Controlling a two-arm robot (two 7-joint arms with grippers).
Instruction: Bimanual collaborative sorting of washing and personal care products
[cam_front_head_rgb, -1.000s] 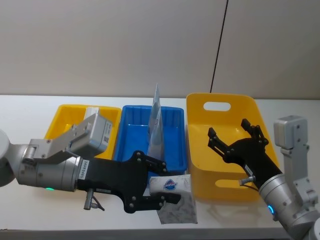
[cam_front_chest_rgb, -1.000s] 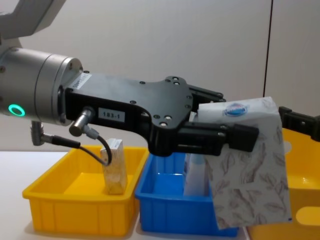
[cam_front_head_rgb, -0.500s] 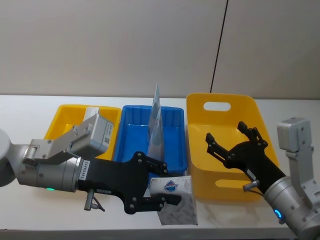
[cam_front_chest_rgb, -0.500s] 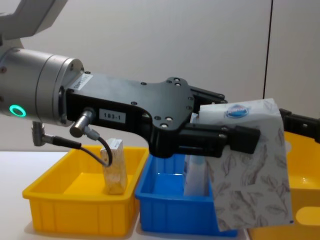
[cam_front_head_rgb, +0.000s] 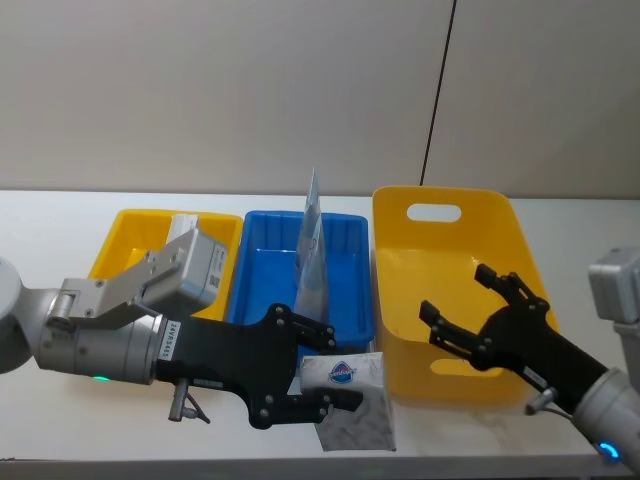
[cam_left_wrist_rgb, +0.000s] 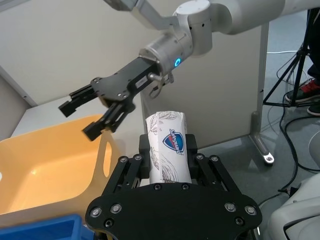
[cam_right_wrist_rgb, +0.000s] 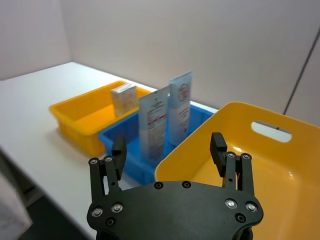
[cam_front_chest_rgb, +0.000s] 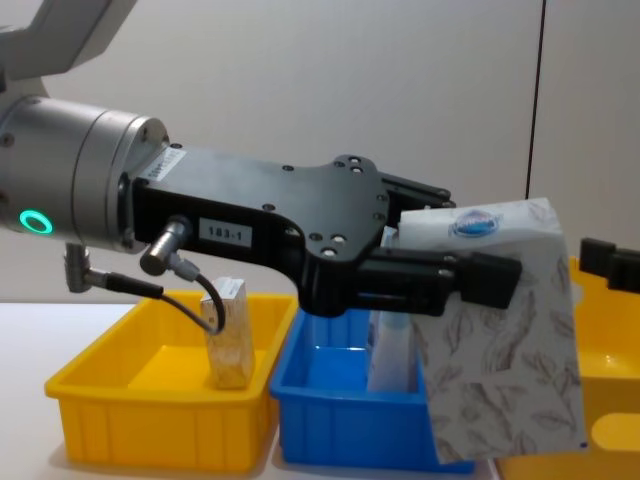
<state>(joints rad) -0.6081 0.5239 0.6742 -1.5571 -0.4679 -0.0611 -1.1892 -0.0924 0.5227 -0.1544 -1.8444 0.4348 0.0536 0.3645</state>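
Note:
My left gripper (cam_front_head_rgb: 335, 368) is shut on a whitish leaf-patterned pack (cam_front_head_rgb: 360, 425) with a blue oval logo. It holds the pack in the air in front of the blue bin (cam_front_head_rgb: 260, 285), near the table's front edge. The chest view shows the same pack (cam_front_chest_rgb: 500, 360) hanging from the left gripper (cam_front_chest_rgb: 465, 235). My right gripper (cam_front_head_rgb: 463, 300) is open and empty, low over the front of the large yellow bin (cam_front_head_rgb: 450, 240). Two pale-blue pouches (cam_front_head_rgb: 312, 250) stand upright in the blue bin. Another small pack (cam_front_head_rgb: 183, 225) stands in the small yellow bin (cam_front_head_rgb: 125, 240).
The three bins sit side by side across the white table: small yellow on the left, blue in the middle, large handled yellow on the right. A dark seam runs down the wall behind. In the right wrist view the pouches (cam_right_wrist_rgb: 167, 112) rise beyond the large bin's rim (cam_right_wrist_rgb: 200, 135).
My right gripper has drawn back toward the front right and lower, staying open. The left gripper and its pack have hardly moved.

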